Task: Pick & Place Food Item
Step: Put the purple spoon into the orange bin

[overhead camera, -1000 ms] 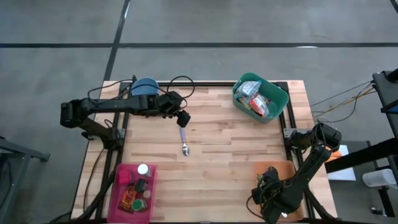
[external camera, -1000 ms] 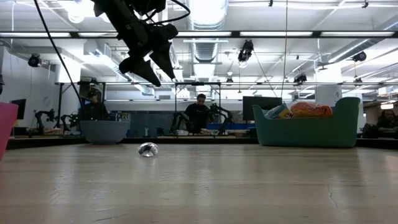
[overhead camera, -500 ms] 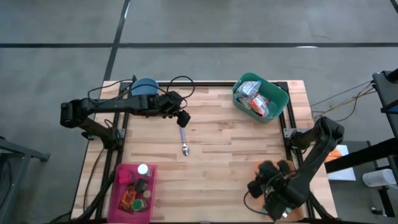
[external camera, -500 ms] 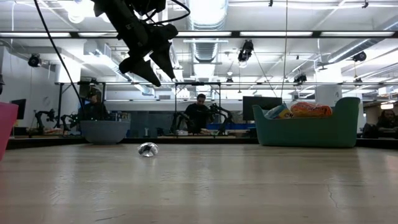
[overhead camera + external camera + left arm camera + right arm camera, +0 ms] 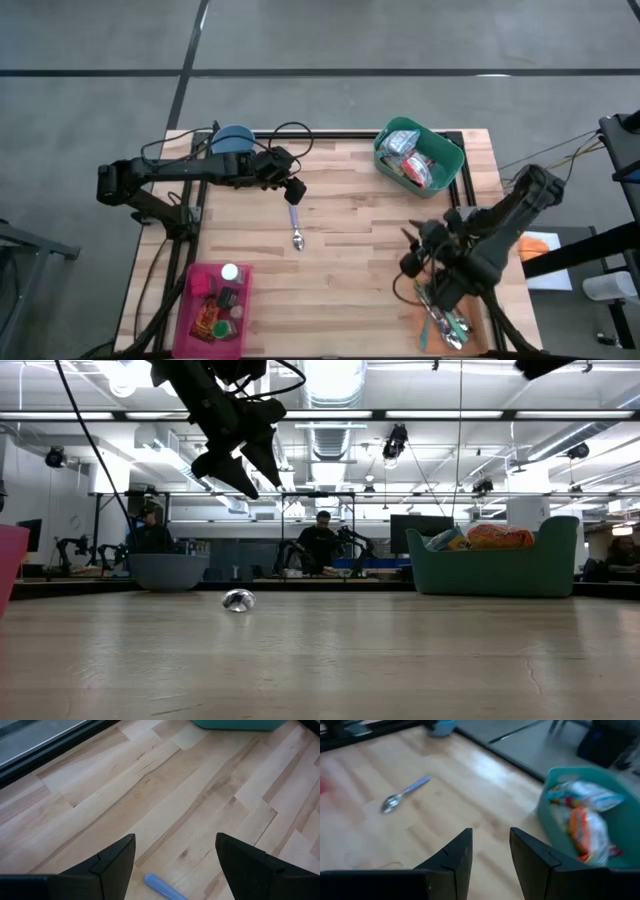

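A green bin [image 5: 388,140] at the far right holds colourful food packets [image 5: 582,815]. A spoon [image 5: 296,226] with a blue handle [image 5: 162,887] lies flat on the table's middle left. My left gripper [image 5: 293,190] hangs open above the handle's far end, touching nothing; the low view shows it high over the spoon's bowl [image 5: 238,600]. My right gripper [image 5: 413,250] hovers over the right half of the table, pointing toward the spoon and the bin. In the right wrist view its fingers [image 5: 455,860] stand a little apart with nothing between them.
A pink bin [image 5: 190,300] with small bottles and packets stands at the near left. A blue bowl [image 5: 233,138] sits at the far left. An orange tray [image 5: 430,330] with spoons lies at the near right corner. Bare wood lies between the spoon and the green bin.
My right gripper has risen from the near right corner and swung toward the far edge and the table's middle, turning about as it went. The orange tray with its spoons, covered by the arm before, now shows.
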### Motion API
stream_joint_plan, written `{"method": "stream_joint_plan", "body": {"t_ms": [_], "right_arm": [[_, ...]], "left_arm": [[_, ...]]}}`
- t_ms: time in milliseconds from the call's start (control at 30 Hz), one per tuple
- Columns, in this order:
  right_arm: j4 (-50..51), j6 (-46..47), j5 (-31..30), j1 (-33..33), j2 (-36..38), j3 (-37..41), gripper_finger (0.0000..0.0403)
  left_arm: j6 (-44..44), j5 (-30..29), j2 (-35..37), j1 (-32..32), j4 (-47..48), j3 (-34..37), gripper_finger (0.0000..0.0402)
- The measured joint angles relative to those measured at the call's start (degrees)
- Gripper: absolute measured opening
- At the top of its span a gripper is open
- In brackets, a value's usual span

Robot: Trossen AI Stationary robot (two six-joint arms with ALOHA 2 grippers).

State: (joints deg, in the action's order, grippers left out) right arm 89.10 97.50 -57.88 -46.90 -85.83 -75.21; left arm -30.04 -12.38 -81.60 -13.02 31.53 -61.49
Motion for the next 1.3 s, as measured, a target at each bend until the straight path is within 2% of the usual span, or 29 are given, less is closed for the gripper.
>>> {"method": "stream_joint_plan", "body": {"t_ms": [100,233,333,433,533,600,800,900,1000,1100,1167,1233,1300], "right_arm": [[-1.5,-3.4,-1.4,3.5,3.1,2.7,0.0127],[-11.9,-15.3,-2.1,9.5,7.8,6.2,0.0114],[-27.6,-33.7,-1.0,14.4,11.1,8.6,0.0092],[-47.3,-53.6,5.2,19.4,14.2,11.3,0.0066],[-61.4,-67.4,9.5,23.7,16.2,14.4,0.0045],[-64.0,-70.6,9.9,26.4,17.3,16.1,0.0037],[-63.9,-67.9,10.0,34.1,21.0,23.5,0.0033],[-65.6,-70.0,10.6,37.0,22.6,28.2,0.0033],[-72.4,-76.6,19.1,39.4,24.3,33.5,0.0033],[-86.3,-83.5,33.6,41.7,25.7,39.8,0.0033],[-95.6,-87.8,41.2,43.4,26.7,43.9,0.0033],[-102.4,-89.5,44.1,45.3,27.8,47.6,0.0033],[-105.3,-91.0,44.5,47.0,29.4,50.2,0.0033]], "left_arm": [[0.0,0.0,0.0,0.0,0.0,0.0,0.0279],[0.0,0.0,0.0,0.0,0.0,0.0,0.0279],[0.0,0.0,0.0,0.0,0.0,0.0,0.0279],[0.0,0.0,0.0,0.0,0.0,0.0,0.0279],[0.0,0.0,0.0,0.0,-0.2,0.0,0.0279],[0.0,0.0,0.0,0.0,-0.1,0.0,0.0279],[2.5,0.0,0.0,0.1,2.2,0.0,0.0279],[3.3,0.0,0.0,0.1,2.6,0.0,0.0279],[3.3,0.0,0.0,0.1,2.6,0.0,0.0279],[3.3,0.0,0.0,0.1,2.6,0.0,0.0279],[3.3,0.0,0.0,0.1,2.6,0.0,0.0279],[3.3,0.0,0.0,0.1,2.6,0.0,0.0279],[3.3,0.0,0.0,0.1,2.7,0.0,0.0279]]}}
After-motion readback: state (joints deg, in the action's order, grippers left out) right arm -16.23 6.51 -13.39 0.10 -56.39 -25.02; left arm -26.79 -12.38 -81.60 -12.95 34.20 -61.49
